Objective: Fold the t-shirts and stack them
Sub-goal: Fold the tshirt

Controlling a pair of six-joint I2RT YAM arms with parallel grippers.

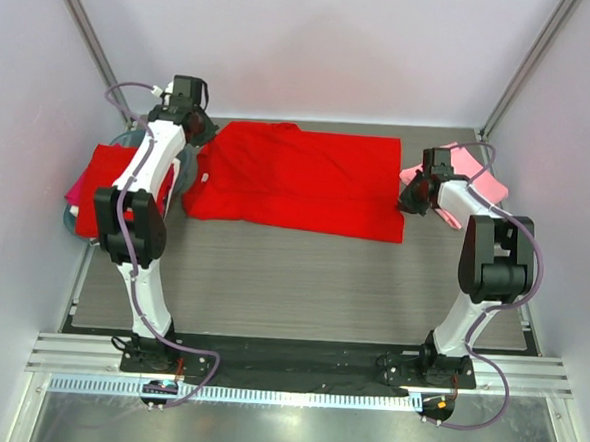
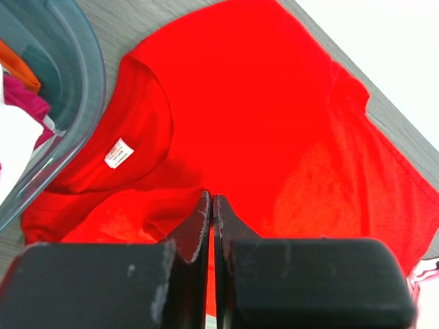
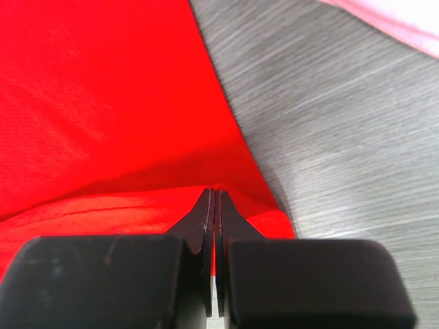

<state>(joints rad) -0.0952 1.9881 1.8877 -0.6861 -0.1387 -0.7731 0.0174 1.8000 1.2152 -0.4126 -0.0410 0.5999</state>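
Observation:
A bright red t-shirt (image 1: 297, 181) lies spread flat across the middle of the table, collar and white label (image 2: 118, 153) to the left. My left gripper (image 1: 205, 135) (image 2: 211, 197) is shut and empty above its fabric by the shoulder, just below the collar. My right gripper (image 1: 411, 200) (image 3: 215, 192) is shut on the shirt's right hem corner, where the cloth rises to the fingertips. A light pink t-shirt (image 1: 483, 177) (image 3: 398, 17) lies at the back right, behind the right gripper. Another red t-shirt (image 1: 105, 174) is draped over the basin at the left.
The teal basin (image 2: 86, 82) stands at the table's left edge, next to the red shirt's collar, with magenta (image 2: 24, 96) and white (image 2: 14, 137) cloth inside. White walls and metal posts enclose the table. Bare grey tabletop (image 1: 301, 282) lies in front of the shirt.

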